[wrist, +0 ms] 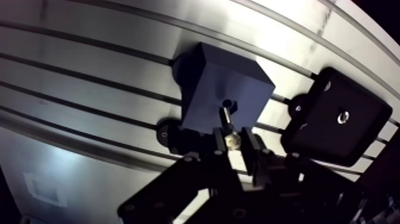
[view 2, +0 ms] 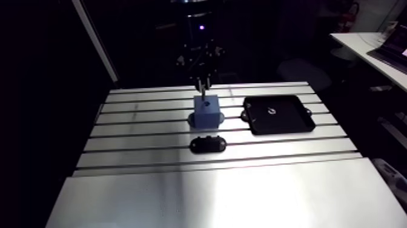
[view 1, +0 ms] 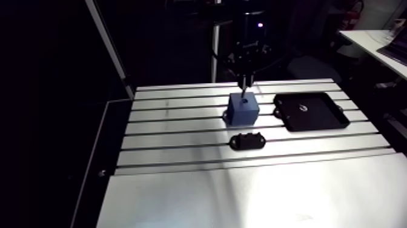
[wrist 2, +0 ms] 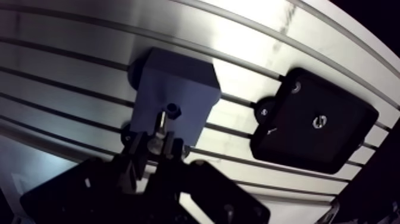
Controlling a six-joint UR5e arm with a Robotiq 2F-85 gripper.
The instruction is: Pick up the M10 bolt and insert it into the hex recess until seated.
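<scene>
A blue block (wrist: pixel 223 95) with a small dark hex recess (wrist 2: pixel 173 109) in its top face stands on the slotted table (view 1: pixel 181 139). My gripper (wrist: pixel 235 145) hangs just above the block, shut on the M10 bolt (wrist: pixel 229 128). The bolt's head sits between the fingers and its shank points down at the block's top, with the tip close beside the recess. In the arm view the gripper (view 1: pixel 245 82) comes down onto the block (view 1: pixel 243 109) from above.
A black tray (view 1: pixel 310 111) lies to the block's right with a small metal piece (view 1: pixel 302 108) in it. A small black bracket (view 1: pixel 247 141) sits in front of the block. The near half of the table is a smooth plate (view 1: pixel 242 200).
</scene>
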